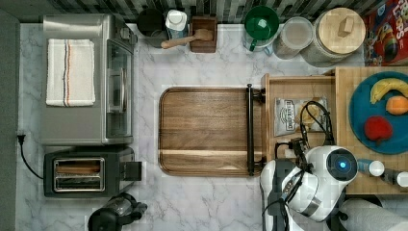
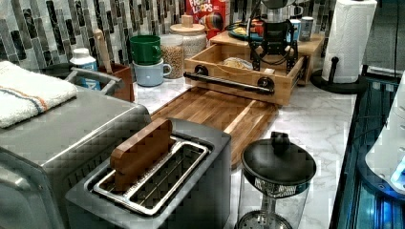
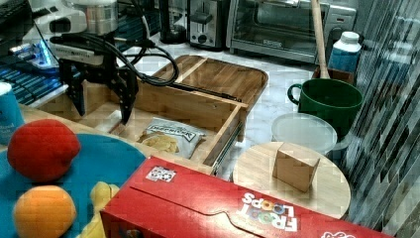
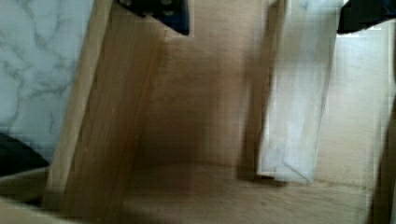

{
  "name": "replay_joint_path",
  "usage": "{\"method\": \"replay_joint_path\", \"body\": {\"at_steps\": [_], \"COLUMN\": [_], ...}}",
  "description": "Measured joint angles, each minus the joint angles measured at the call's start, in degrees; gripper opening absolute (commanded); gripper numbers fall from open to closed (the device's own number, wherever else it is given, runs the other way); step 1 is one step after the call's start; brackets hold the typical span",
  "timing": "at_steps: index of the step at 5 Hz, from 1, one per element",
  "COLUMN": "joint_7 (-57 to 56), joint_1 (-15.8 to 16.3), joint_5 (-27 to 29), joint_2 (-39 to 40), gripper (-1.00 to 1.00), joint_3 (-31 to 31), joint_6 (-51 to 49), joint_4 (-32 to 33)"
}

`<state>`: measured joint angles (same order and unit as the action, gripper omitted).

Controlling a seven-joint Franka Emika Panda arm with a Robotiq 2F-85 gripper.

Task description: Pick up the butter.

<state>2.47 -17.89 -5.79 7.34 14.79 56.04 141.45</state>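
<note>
The butter (image 4: 299,93), a slim pale stick, lies on the floor of the open wooden drawer (image 3: 198,101). In the right view the butter (image 3: 115,120) shows as a pale patch beside one black fingertip. My gripper (image 3: 100,115) reaches down into the drawer and is open, with nothing held. The wrist view shows the gripper (image 4: 261,14) with its dark fingers (image 4: 159,11) on either side of the stick, which sits closer to one of them. The grey chip bag (image 3: 168,136) lies in the same drawer, apart from the gripper (image 2: 272,59).
A wooden tray (image 1: 207,130) lies in front of the drawer. A toaster (image 1: 82,175) and toaster oven (image 1: 86,79) stand at the top view's left. A blue plate (image 1: 358,115) of fruit, a cereal box (image 3: 223,208), mugs (image 1: 261,24) and jars (image 1: 339,33) stand around the drawer.
</note>
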Motion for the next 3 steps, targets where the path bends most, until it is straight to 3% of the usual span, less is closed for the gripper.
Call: {"method": "replay_joint_path", "body": {"at_steps": [3], "joint_7": [-0.29], "joint_1": [-1.90], "joint_5": [-0.20], "joint_2": [0.45], "gripper": [1.00], "joint_3": [-0.28], "joint_6": [1.65], "joint_4": [-0.34]}}
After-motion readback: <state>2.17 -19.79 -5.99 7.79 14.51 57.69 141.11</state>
